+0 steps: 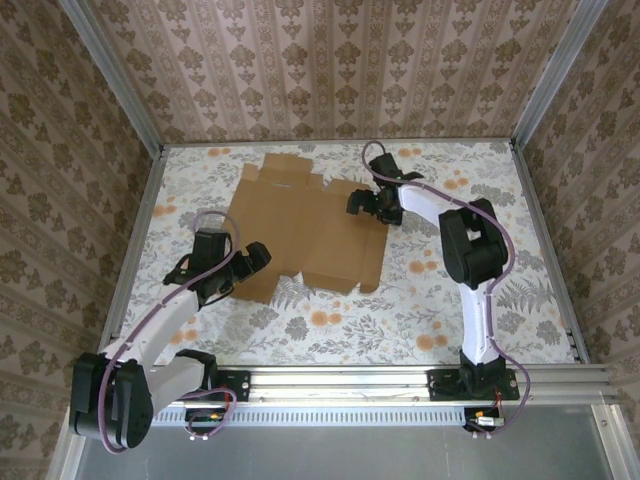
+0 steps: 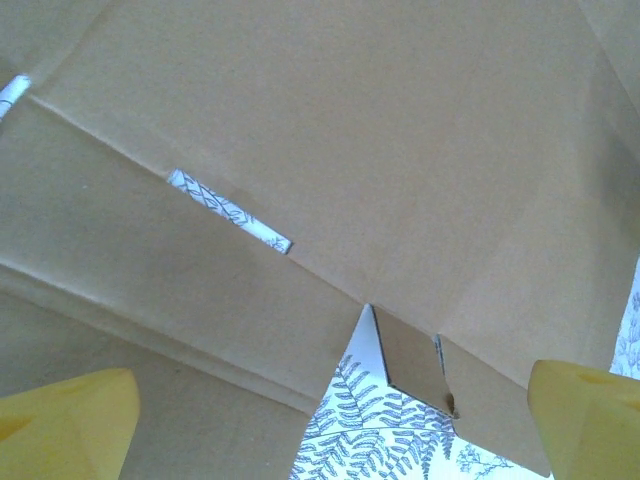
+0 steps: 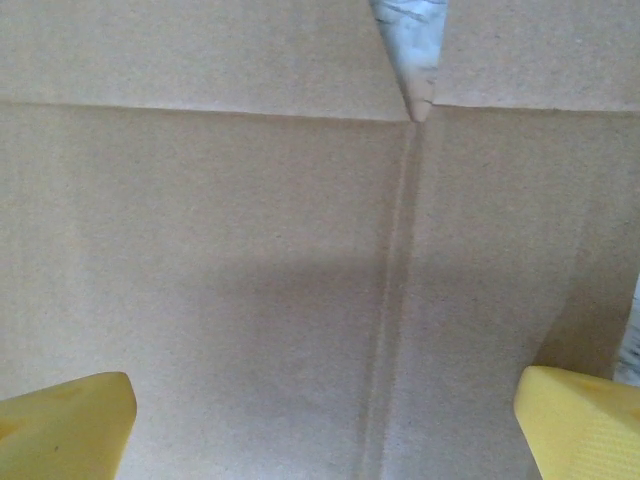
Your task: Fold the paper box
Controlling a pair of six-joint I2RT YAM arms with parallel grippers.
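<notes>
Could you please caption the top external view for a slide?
Unfolded paper box flat on the floral table, left pincer open at its near-left corner, right pincer open at its far-right corner.

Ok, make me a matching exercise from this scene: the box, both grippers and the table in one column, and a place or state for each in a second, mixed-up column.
Column one:
1. paper box
2. left gripper
3. right gripper
4. table

Column two:
A. printed with flowers and ferns
B. open, over the box's right side
C. lying flat, not yet folded
D. open, over the box's near left corner

Pairs: 1-C, 2-D, 3-B, 4-A
</notes>
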